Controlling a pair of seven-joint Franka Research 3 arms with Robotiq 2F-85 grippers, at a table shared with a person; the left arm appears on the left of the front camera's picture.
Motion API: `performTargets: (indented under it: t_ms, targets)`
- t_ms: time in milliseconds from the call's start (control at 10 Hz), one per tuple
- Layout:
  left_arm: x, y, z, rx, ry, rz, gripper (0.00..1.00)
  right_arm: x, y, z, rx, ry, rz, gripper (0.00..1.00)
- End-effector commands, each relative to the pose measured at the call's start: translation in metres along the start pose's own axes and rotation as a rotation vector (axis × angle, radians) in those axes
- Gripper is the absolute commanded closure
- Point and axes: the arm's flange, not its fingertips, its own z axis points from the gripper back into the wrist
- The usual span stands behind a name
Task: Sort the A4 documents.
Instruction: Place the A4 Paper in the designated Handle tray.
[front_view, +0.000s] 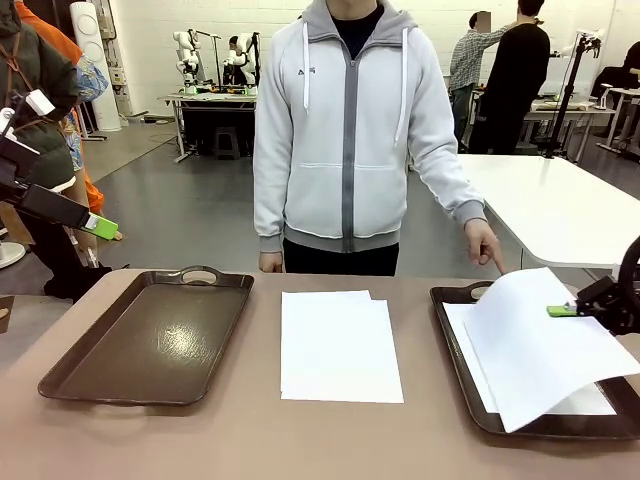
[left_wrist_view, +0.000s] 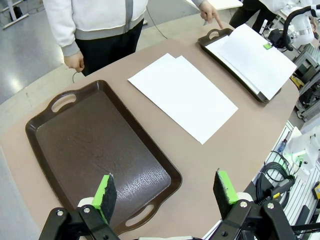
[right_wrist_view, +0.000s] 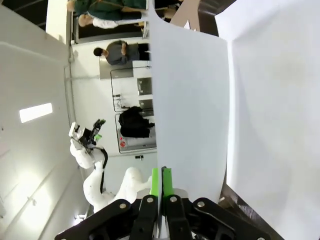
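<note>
Floor (front_view: 190, 205): grey, smooth — faintly glossy.
Wall (front_view: 150, 40): white, at the far end.
White table (front_view: 560, 210): right, behind.
Workbench (front_view: 210, 97): far back, left.
People (front_view: 510, 70): two standing, far right.

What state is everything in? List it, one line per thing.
left gripper: open, holding nothing.
right gripper: shut on a raised sheet.
raised sheet: hanging tilted over right tray.
right tray: holds another sheet, flat.
middle sheets: two, flat on table, slightly offset.
left tray: flat on table.
person's hand: pointing at right tray.

2 brown trays (front_view: 150, 340), 4 white A4 documents (front_view: 338, 350), 2 mid-table and 2 at the right tray (front_view: 452, 345), 1 person (front_view: 345, 140)
</note>
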Motion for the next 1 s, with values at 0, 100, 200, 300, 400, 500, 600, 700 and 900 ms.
performTargets:
  t_ms: [0, 100, 200, 300, 400, 500, 600, 700, 900]
  targets:
    - [0.0, 0.001, 0.0, -0.012, -0.005, -0.005, 0.0, -0.003, 0.013, 0.006, -0.046, 0.067, 0.069, 0.99]
    - [0.0, 0.001, 0.0, -0.012, -0.005, -0.005, 0.0, -0.002, 0.013, -0.001, -0.075, 0.116, 0.104, 0.99]
    - [0.0, 0.001, 0.0, -0.012, -0.005, -0.005, 0.0, 0.002, 0.01, -0.006, -0.102, 0.143, 0.101, 0.99]
    - [0.0, 0.001, 0.0, -0.012, -0.005, -0.005, 0.0, 0.006, 0.008, -0.008, -0.105, 0.147, 0.085, 0.99]
    - [0.0, 0.001, 0.0, -0.012, -0.005, -0.005, 0.0, 0.01, 0.009, -0.011, -0.102, 0.14, 0.085, 0.99]
    - [0.0, 0.001, 0.0, -0.012, -0.005, -0.005, 0.0, 0.014, 0.01, -0.015, -0.097, 0.127, 0.086, 0.99]
    - [0.0, 0.001, 0.0, -0.012, -0.005, -0.005, 0.0, 0.019, 0.009, -0.02, -0.091, 0.085, 0.082, 0.99]
    - [0.0, 0.001, 0.0, -0.012, -0.005, -0.005, 0.0, 0.022, 0.007, -0.023, -0.093, 0.036, 0.081, 0.99]
    - [0.0, 0.001, 0.0, -0.012, -0.005, -0.005, 0.0, 0.026, 0.006, -0.029, -0.116, 0.006, 0.106, 0.99]
